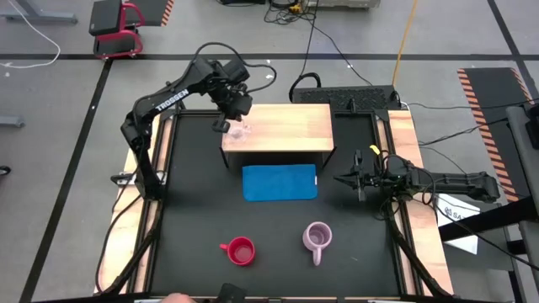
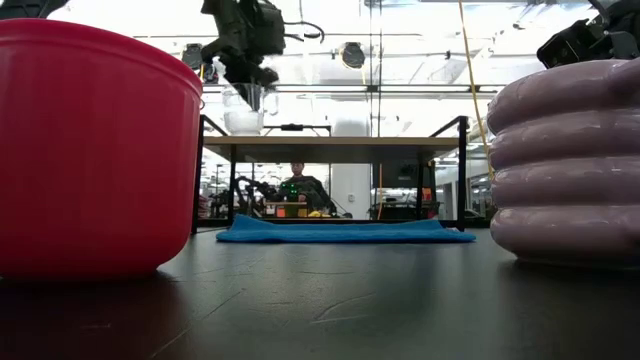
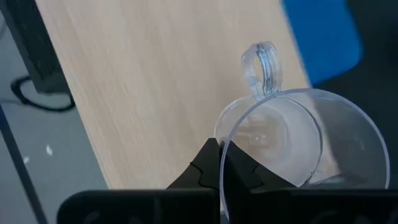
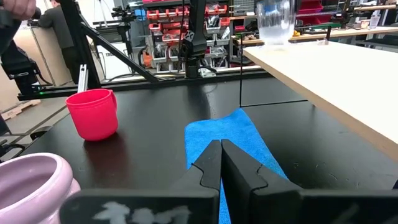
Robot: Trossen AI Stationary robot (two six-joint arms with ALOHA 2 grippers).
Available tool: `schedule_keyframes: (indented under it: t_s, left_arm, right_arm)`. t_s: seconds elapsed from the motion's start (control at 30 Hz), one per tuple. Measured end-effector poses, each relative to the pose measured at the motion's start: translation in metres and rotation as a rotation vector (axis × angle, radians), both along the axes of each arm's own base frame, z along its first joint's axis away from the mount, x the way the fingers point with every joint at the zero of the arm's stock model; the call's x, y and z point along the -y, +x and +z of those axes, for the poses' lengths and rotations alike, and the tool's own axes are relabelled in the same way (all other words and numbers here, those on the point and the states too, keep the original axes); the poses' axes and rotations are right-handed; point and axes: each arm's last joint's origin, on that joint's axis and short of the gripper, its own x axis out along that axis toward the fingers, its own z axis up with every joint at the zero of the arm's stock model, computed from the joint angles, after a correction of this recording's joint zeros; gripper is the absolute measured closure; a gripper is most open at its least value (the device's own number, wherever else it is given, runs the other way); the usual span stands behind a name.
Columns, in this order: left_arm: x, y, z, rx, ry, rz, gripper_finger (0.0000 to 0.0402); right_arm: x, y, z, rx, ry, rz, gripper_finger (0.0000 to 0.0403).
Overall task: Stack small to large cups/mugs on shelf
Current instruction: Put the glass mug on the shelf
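My left gripper (image 1: 226, 123) is shut on the small clear glass cup (image 1: 241, 131) over the left end of the light wooden shelf (image 1: 286, 126). In the low view the cup (image 2: 245, 115) is right at the shelf top (image 2: 330, 143); I cannot tell whether it touches. The red mug (image 1: 241, 250) and the ribbed lilac mug (image 1: 317, 238) stand upright on the black table near its front edge. My right gripper (image 1: 359, 178) is shut and empty, level above the table to the right of the blue mat (image 1: 280, 183). My left gripper pinches the glass cup's rim wall (image 3: 225, 144) between its two fingers, one finger (image 3: 249, 177) inside the cup and one (image 3: 200, 169) outside. The fingers come from above, pointing down, about a quarter turn round the rim from the handle (image 3: 261, 62). The cup hangs upright below them.
The blue mat lies flat on the table just in front of the shelf. The shelf stands on thin black open-frame legs with open room underneath (image 2: 330, 190). A person shows in the room beyond the table's far side (image 2: 297, 185).
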Motion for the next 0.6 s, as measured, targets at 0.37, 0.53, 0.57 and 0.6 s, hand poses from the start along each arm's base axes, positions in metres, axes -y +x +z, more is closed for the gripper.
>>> schedule_keyframes:
  t_s: [0.37,0.53,0.57,0.6]
  left_arm:
    - [-0.0059,0.0082,-0.011,-0.028,0.001,0.001,0.0401]
    - [-0.0062,0.0088,-0.0089,-0.026,0.004,0.014,0.0393]
    - [-0.0064,0.0092,-0.0089,-0.024,0.006,0.014,0.039]
    - [-0.0067,0.0095,-0.0089,-0.022,0.009,0.014,0.0385]
  right_arm:
    - [0.0,0.0,0.0001,0.0,0.004,0.0,0.0403]
    - [0.0,0.0,0.0,0.0,0.001,0.0,0.0403]
    - [0.0,0.0,0.0001,0.0,0.001,0.0,0.0403]
    - [0.0,0.0,0.0001,0.0,0.001,0.0,0.0403]
